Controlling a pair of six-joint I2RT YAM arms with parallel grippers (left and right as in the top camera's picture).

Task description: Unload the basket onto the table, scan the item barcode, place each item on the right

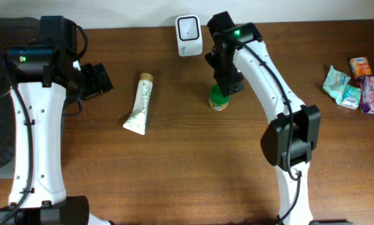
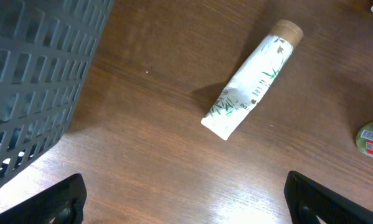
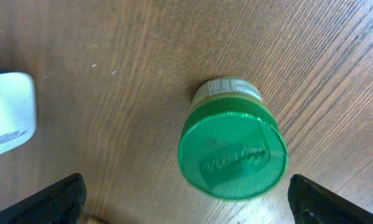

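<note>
Jar [image 3: 233, 149]: 1, green lid, below R gripper [image 3: 186, 205], spread; L gripper [image 2: 186, 202] spread; 1 tube [image 2: 251, 81], 1 scanner [image 1: 189, 34].

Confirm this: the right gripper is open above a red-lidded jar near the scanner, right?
No: the lid is green, not red, as the right wrist view shows. The right gripper is open above the jar, near the scanner.

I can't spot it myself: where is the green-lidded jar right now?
In the overhead view the green-lidded jar stands mid-table, directly under the right gripper, near the white scanner.
</note>
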